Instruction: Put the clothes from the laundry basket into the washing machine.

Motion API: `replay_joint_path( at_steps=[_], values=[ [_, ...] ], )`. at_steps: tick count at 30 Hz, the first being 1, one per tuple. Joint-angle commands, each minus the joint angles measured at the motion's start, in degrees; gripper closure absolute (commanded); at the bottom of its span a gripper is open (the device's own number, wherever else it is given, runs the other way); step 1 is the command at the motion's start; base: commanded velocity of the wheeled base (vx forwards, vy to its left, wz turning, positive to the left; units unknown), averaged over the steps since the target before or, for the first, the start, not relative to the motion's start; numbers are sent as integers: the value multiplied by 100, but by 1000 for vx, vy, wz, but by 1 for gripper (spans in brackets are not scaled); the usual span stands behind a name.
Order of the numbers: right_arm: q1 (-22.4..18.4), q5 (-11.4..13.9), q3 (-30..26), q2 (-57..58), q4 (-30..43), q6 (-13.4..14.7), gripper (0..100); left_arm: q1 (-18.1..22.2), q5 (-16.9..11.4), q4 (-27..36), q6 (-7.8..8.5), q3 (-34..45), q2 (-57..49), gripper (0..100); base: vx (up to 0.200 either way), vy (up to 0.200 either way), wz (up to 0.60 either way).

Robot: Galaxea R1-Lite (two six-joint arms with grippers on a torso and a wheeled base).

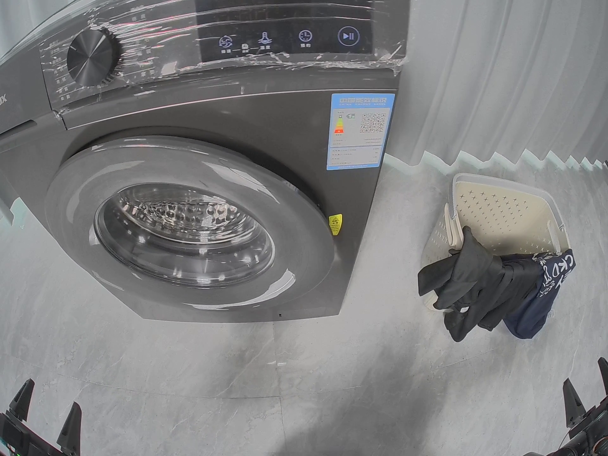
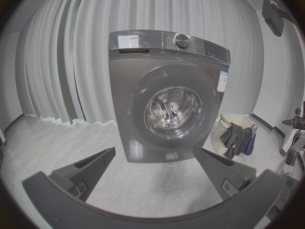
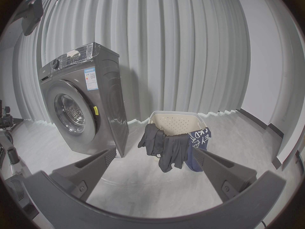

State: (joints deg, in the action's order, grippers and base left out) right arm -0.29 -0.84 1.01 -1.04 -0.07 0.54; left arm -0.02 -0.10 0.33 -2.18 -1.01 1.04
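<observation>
A dark grey washing machine [image 1: 209, 159] stands on the floor with its round glass door [image 1: 187, 229] closed. To its right a cream laundry basket [image 1: 506, 210] holds black clothes [image 1: 481, 283] and a navy printed garment [image 1: 544, 289] draped over its front rim. My left gripper [image 1: 44, 416] is low at the front left, open and empty, facing the machine [image 2: 168, 96]. My right gripper [image 1: 586, 391] is low at the front right, open and empty, facing the basket [image 3: 178, 123] and its clothes [image 3: 168, 147].
Pale curtains [image 1: 506, 64] hang behind the machine and basket. Light marble-look floor [image 1: 285, 375] stretches between me and both. A dark baseboard runs along the wall [image 3: 260, 121] beyond the basket. In each wrist view my other arm is off to one side.
</observation>
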Motion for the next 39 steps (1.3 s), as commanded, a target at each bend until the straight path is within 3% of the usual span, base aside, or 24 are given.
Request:
replay_joint_path(
  at_steps=[1, 5, 11, 23, 32, 39],
  values=[
    [-6, -4, -101, 68, -1, -1, 0, 2, 1, 2, -2, 84, -42, 0, 0, 0, 0],
    [-6, -4, -101, 68, -1, -1, 0, 2, 1, 2, -2, 84, -42, 0, 0, 0, 0],
    [3, -4, -101, 68, -1, 8, 0, -6, 1, 2, -2, 84, -42, 0, 0, 0, 600],
    [3, 5, -101, 68, -1, -1, 0, -6, 1, 2, -2, 84, -42, 0, 0, 0, 0],
    [3, 5, -101, 68, -1, -1, 0, -6, 1, 2, -2, 84, -42, 0, 0, 200, 0],
    [3, 5, -101, 68, -1, -1, 0, 2, 1, 2, -2, 84, -42, 0, 0, 0, 0]
  ],
)
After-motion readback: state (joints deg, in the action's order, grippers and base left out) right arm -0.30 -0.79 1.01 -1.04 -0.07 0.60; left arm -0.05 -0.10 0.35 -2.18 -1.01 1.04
